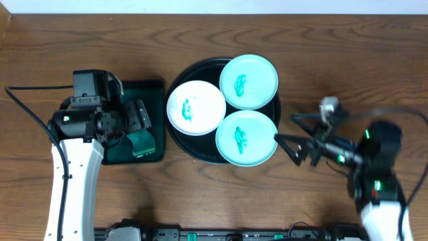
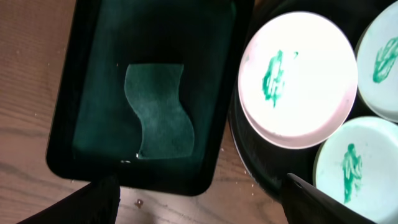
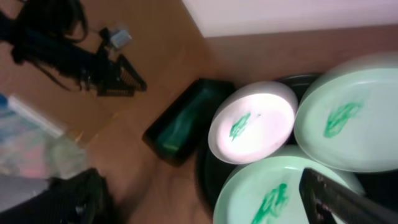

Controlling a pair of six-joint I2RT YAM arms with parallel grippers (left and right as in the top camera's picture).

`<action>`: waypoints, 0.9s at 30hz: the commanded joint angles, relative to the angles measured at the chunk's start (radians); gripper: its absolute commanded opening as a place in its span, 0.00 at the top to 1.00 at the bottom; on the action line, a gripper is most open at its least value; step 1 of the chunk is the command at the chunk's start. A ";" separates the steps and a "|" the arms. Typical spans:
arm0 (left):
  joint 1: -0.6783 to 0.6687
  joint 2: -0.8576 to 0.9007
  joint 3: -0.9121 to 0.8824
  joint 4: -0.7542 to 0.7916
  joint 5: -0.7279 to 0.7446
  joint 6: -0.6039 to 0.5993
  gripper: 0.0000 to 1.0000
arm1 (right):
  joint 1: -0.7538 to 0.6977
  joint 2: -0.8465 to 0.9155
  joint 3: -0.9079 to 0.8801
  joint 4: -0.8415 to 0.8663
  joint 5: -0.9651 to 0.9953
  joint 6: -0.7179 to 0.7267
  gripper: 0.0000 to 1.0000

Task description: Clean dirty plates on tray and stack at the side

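The round black tray (image 1: 176,137) holds three plates, each with a teal smear: a white plate (image 1: 195,107) on the left, a turquoise plate (image 1: 249,81) at the back and another turquoise plate (image 1: 245,138) at the front. My left gripper (image 1: 139,119) hangs open over a dark green rectangular tray, left of the white plate (image 2: 298,81). My right gripper (image 1: 289,132) stands open just right of the front turquoise plate (image 3: 267,193), with one finger (image 3: 339,199) over its edge. Neither gripper holds anything.
The dark green rectangular tray (image 1: 148,90) lies left of the black tray, with a green sponge (image 2: 160,112) in it. Bare wooden tabletop (image 1: 334,60) surrounds both trays. Some gear (image 3: 74,56) shows at the far left in the right wrist view.
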 commanded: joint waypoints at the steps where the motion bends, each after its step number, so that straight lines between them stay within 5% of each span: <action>1: -0.001 0.000 0.021 0.002 0.000 0.005 0.18 | 0.111 0.272 0.229 -0.169 -0.005 -0.124 0.01; 7: -0.001 0.000 0.021 0.002 0.000 0.005 0.18 | 0.329 0.640 0.718 -0.757 0.547 -0.304 0.01; 11: -0.001 0.000 0.021 0.006 0.000 0.005 0.17 | 0.417 0.742 0.918 -0.915 0.805 -0.306 0.01; 27: -0.001 0.000 0.021 0.009 0.000 0.005 0.17 | 0.557 0.784 0.997 -0.866 0.704 -0.328 0.01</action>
